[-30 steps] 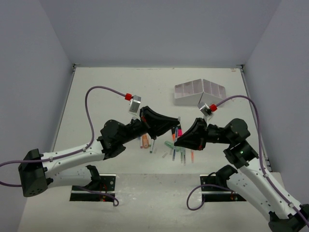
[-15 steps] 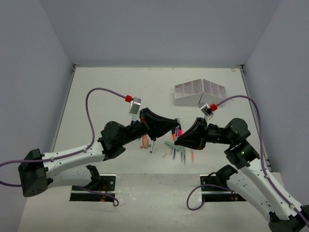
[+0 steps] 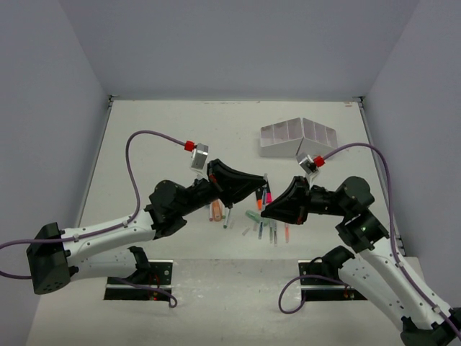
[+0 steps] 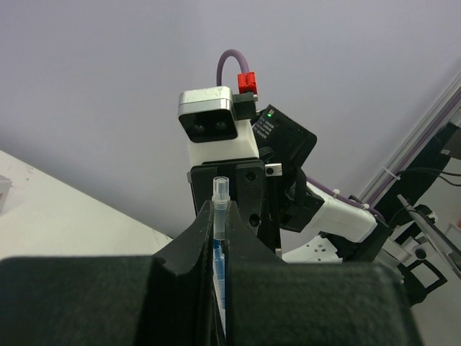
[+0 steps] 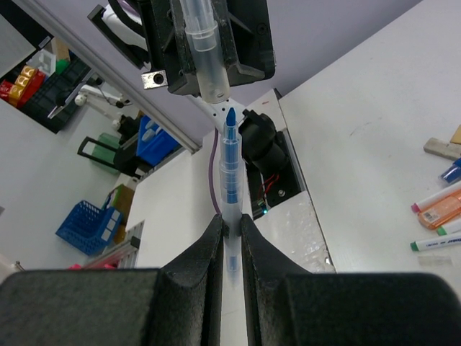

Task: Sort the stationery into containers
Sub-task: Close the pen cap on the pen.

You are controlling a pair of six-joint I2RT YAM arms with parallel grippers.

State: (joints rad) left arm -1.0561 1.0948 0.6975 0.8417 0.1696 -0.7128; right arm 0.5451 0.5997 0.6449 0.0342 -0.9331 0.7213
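My left gripper point(image 3: 259, 189) is shut on a clear pen cap point(image 4: 220, 205) and holds it above the table. My right gripper point(image 3: 265, 210) is shut on an uncapped blue pen point(image 5: 229, 173) with a clear barrel. The two grippers face each other tip to tip. In the right wrist view the pen's blue tip sits just below the cap's open end point(image 5: 205, 58), with a small gap. Loose stationery point(image 3: 261, 222), pens and highlighters, lies on the table under both grippers. The white organizer point(image 3: 299, 137) stands at the far right, away from both grippers.
Several pens with pink, orange and green caps point(image 5: 439, 213) lie at the right edge of the right wrist view. An orange highlighter point(image 3: 215, 210) lies under the left arm. Grey walls close the table on three sides.
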